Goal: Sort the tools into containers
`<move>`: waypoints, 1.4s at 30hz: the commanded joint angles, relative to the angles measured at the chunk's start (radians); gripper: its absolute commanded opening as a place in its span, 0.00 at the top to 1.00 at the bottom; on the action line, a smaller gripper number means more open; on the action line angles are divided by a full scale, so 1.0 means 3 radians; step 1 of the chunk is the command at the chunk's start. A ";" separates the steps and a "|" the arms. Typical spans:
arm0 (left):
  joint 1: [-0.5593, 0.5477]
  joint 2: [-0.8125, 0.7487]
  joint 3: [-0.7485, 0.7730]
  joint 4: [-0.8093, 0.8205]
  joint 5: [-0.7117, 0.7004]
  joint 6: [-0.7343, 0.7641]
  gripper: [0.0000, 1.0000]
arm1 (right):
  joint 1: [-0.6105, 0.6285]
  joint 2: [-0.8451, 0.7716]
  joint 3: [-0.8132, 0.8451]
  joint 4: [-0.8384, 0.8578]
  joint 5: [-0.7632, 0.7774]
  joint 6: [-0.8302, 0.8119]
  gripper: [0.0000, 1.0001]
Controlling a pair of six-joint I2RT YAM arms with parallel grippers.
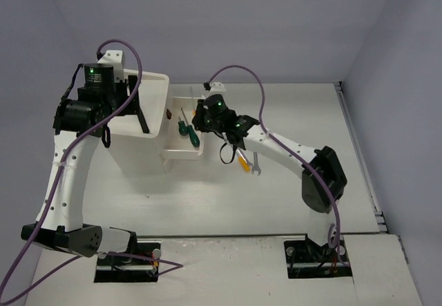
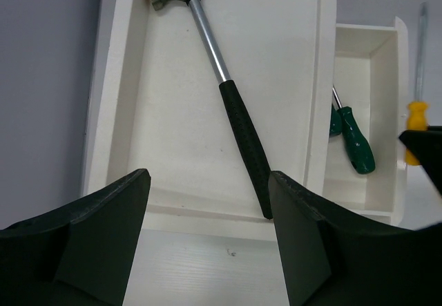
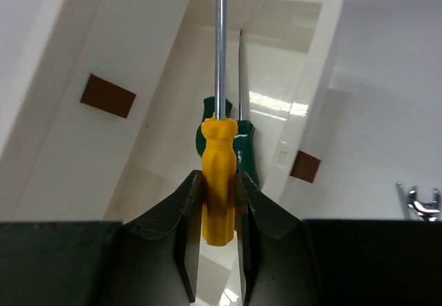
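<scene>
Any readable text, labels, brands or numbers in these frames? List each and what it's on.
None can be read in any view.
Hammer, yellow screwdriver, green screwdriver, white cabinet: no print visible.
Dark-red drawer handle: plain, no marking.
Arm housings: only a green light, no legible label.

The left arm [image 1: 65, 175] and right arm [image 1: 283, 150] are built from white tubes and chunky black joints [image 1: 321, 182]. Purple cables [image 1: 114, 41] are looped over them. Green lights [image 1: 90, 70] are seen near the wrists. Black base plates [image 1: 128, 261] are fixed toward 6 o'clock.
</scene>
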 commanded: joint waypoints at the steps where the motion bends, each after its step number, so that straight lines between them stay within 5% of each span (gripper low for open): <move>1: -0.0022 -0.0111 0.0080 0.0095 -0.0013 -0.0038 0.34 | 0.0085 0.0150 0.0332 0.0163 -0.0065 0.0071 0.91; 5: -0.0025 -0.0124 0.0082 0.0095 -0.0019 -0.0033 0.34 | 0.0095 0.0215 0.0396 0.0163 -0.0039 -0.0020 0.61; 10: -0.0030 -0.0125 0.0080 0.0095 -0.0022 -0.0021 0.34 | 0.0044 -0.0058 0.0216 0.0155 0.0176 -0.0438 0.36; 19: -0.0055 -0.0092 0.0064 0.0095 -0.0042 -0.0015 0.34 | -0.0457 -0.0668 -0.1030 -0.0107 0.0043 -0.0891 0.39; 26: -0.0060 -0.0038 0.0117 0.0090 -0.0010 -0.0020 0.34 | -0.0567 -0.0592 -0.1798 -0.0155 -0.0020 -0.0929 0.41; 42: -0.0086 0.0034 0.0126 0.0090 0.0001 -0.0020 0.34 | -0.0492 -0.0163 -0.1875 -0.0116 -0.0125 -0.0930 0.57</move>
